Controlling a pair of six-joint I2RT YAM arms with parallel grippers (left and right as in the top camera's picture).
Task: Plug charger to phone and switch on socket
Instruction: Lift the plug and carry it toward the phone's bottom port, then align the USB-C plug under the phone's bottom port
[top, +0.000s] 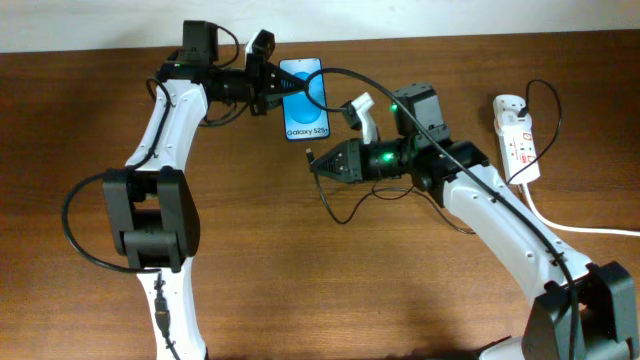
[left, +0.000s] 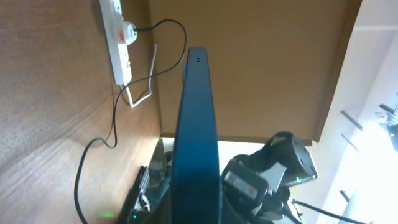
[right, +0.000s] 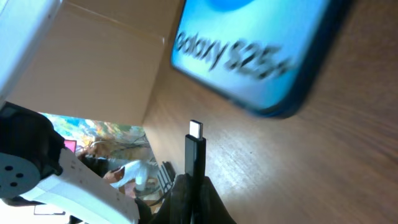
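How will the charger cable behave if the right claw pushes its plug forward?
Probably floppy: the thin charger cable lies in loose loops, so it should trail freely. The plug tip, clamped in the right claw, looks rigid enough to push.

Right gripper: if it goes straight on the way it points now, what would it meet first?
Probably the phone, near its bottom corner; the held charger plug would touch first. Depth unclear.
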